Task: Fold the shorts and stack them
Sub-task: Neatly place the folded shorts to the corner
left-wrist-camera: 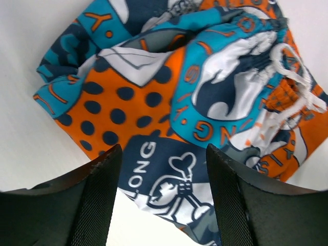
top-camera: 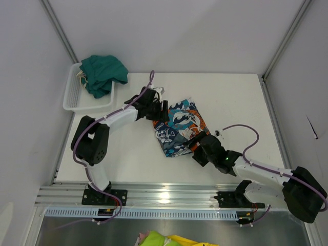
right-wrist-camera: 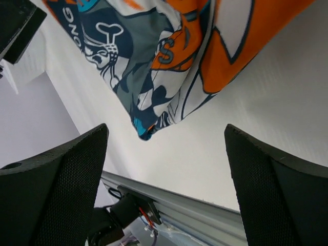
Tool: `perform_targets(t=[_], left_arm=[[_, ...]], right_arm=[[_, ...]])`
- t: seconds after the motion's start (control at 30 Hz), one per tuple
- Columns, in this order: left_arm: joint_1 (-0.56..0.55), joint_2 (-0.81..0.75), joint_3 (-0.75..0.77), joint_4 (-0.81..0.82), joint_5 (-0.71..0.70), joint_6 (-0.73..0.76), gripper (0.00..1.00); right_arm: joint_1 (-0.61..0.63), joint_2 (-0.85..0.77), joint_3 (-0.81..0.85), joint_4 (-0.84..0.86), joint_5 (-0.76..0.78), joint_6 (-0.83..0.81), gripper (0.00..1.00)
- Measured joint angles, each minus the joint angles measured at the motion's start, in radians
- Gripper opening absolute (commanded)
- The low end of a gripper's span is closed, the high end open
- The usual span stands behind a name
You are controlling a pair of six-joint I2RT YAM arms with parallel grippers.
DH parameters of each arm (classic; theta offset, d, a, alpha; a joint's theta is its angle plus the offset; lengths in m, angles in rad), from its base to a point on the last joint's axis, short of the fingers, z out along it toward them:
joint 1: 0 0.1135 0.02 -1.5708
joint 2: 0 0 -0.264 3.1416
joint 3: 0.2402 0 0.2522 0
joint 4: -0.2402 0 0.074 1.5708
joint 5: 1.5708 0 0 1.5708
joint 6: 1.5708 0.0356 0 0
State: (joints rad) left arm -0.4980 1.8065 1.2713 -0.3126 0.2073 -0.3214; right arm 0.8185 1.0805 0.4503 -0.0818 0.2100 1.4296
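The patchwork shorts lie crumpled in the middle of the white table, orange, teal, white and navy. My left gripper is open at their far left edge; in the left wrist view it hovers just above the shorts, whose white drawstring shows at right. My right gripper is open at their near right corner; in the right wrist view it frames bare table below the shorts' corner. The dark teal-green shorts lie bunched in the basket.
The white mesh basket stands at the table's far left corner. An aluminium rail runs along the near edge and shows in the right wrist view. The small black object right of the shorts is part of my right gripper's camera. Walls close in on three sides.
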Motion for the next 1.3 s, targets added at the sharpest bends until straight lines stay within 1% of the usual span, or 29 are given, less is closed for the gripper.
perform_targets(t=[0.17, 0.33, 0.4, 0.43, 0.47, 0.53, 0.6, 0.63, 0.67, 0.7, 0.8, 0.93, 1.07, 1.13, 1.2, 1.3], left_arm=[[0.035, 0.038, 0.001, 0.021, 0.021, -0.003, 0.68], [0.042, 0.055, 0.001, 0.050, 0.042, -0.008, 0.66], [0.042, 0.056, 0.000, 0.055, 0.046, -0.012, 0.65], [0.042, 0.056, -0.002, 0.058, 0.050, -0.014, 0.65], [0.042, 0.056, -0.005, 0.066, 0.051, -0.018, 0.65], [0.042, 0.049, -0.023, 0.080, 0.053, -0.022, 0.65], [0.042, 0.026, -0.052, 0.079, 0.052, -0.032, 0.65], [0.042, 0.009, -0.069, 0.078, 0.051, -0.037, 0.65], [0.042, -0.011, -0.085, 0.073, 0.050, -0.044, 0.65], [0.042, -0.036, -0.099, 0.069, 0.048, -0.050, 0.65], [0.042, -0.136, -0.147, 0.063, 0.031, -0.072, 0.65], [0.042, -0.303, -0.210, 0.067, 0.000, -0.106, 0.66], [0.042, -0.421, -0.264, 0.072, -0.024, -0.142, 0.66], [0.042, -0.454, -0.288, 0.071, -0.033, -0.153, 0.66], [0.042, -0.480, -0.311, 0.070, -0.044, -0.165, 0.66], [0.042, -0.514, -0.341, 0.063, -0.048, -0.177, 0.66]], right_arm=[[0.010, 0.051, -0.060, 0.093, 0.055, 0.101, 0.87], [0.010, 0.145, -0.077, 0.180, 0.093, 0.166, 0.85], [0.010, 0.182, -0.076, 0.235, 0.101, 0.188, 0.81], [0.010, 0.203, -0.076, 0.263, 0.105, 0.199, 0.78], [0.010, 0.225, -0.076, 0.293, 0.107, 0.207, 0.69], [0.010, 0.275, -0.074, 0.348, 0.109, 0.221, 0.55], [0.010, 0.328, -0.068, 0.392, 0.108, 0.226, 0.46], [0.008, 0.354, -0.061, 0.414, 0.105, 0.224, 0.39], [0.005, 0.378, -0.054, 0.433, 0.098, 0.216, 0.29], [0.000, 0.398, -0.046, 0.444, 0.089, 0.206, 0.29], [-0.014, 0.426, -0.028, 0.455, 0.053, 0.134, 0.14], [-0.045, 0.443, 0.052, 0.384, -0.039, -0.038, 0.00], [-0.055, 0.500, 0.219, 0.284, -0.190, -0.264, 0.00], [-0.040, 0.546, 0.316, 0.221, -0.282, -0.395, 0.00], [-0.006, 0.587, 0.397, 0.152, -0.338, -0.509, 0.00], [0.052, 0.599, 0.429, 0.053, -0.397, -0.644, 0.00]])
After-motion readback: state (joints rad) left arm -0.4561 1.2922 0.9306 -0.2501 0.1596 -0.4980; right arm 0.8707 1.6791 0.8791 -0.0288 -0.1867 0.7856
